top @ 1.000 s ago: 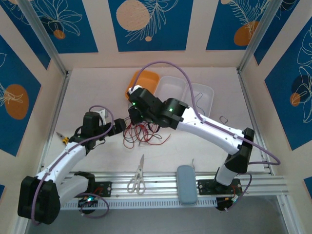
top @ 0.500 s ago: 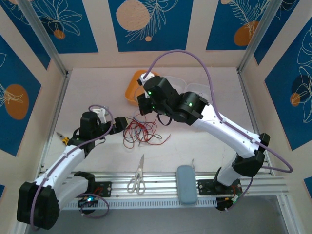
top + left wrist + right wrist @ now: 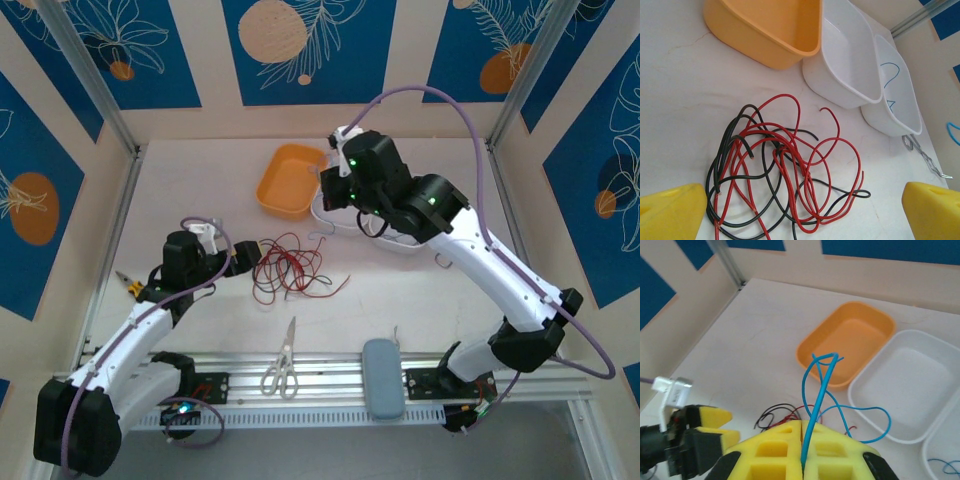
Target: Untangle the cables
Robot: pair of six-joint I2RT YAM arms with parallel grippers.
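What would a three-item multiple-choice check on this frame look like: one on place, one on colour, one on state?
1. Where does the red-and-black tangle lie?
A. In the orange tray
B. On the table, before the left gripper
C. In a white tray

2. What colour is the cable in the right gripper?
A. Red
B. Black
C. Blue

3. What state is the left gripper in?
A. Open
B. Shut on a cable
C. Shut, empty

Key:
1. B: the left wrist view shows the tangle on bare table, outside the trays.
2. C: the blue cable rises from between the closed fingers.
3. A: its fingers stand wide apart, one at each side of the tangle.
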